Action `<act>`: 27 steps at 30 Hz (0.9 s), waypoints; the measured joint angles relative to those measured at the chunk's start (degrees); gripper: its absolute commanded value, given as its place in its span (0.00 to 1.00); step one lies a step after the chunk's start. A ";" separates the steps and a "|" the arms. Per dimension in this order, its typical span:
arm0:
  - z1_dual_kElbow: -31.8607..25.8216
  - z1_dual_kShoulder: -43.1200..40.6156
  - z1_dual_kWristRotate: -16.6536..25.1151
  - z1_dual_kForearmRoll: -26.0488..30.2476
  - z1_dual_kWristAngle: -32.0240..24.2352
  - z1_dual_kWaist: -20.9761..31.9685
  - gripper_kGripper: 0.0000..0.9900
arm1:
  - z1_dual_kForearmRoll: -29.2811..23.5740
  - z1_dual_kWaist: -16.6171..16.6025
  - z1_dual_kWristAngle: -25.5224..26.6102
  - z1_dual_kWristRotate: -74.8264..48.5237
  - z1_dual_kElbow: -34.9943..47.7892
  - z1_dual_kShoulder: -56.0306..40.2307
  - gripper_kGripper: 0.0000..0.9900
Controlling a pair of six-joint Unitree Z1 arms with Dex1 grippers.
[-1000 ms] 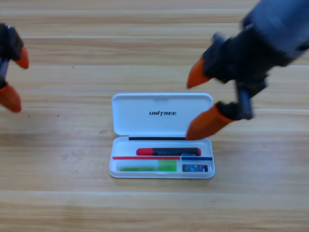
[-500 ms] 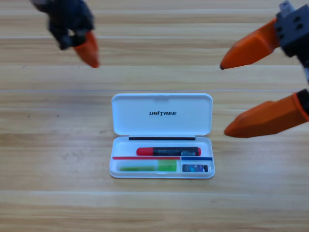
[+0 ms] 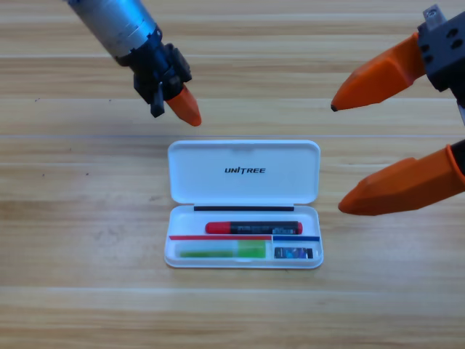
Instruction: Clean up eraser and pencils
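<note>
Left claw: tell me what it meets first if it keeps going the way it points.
Probably the open lid of the white case; the left claw points down-right at its upper left corner, though its height is unclear.

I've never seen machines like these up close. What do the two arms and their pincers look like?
The left arm is a grey metallic tube ending in a black end effector with a pointed orange tip. The right end effector shows two long, tapered orange jaws on a black and grey body.

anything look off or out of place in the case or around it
Nothing stands out. The red pencil, green pencil and eraser lie straight in the open white case; the left gripper hovers near it.
</note>
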 measured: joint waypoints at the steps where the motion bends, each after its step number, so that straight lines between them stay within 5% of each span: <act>1: 0.06 0.48 0.03 -0.01 -0.88 0.57 0.00 | 0.00 0.00 0.00 0.00 0.01 0.00 1.00; 11: 1.30 7.33 2.70 -0.01 -10.97 5.59 0.00 | -0.02 0.00 0.10 0.37 0.43 0.00 1.00; 27: 2.69 7.66 3.48 5.56 -14.90 5.79 0.00 | -0.06 0.00 0.11 0.46 1.08 0.00 1.00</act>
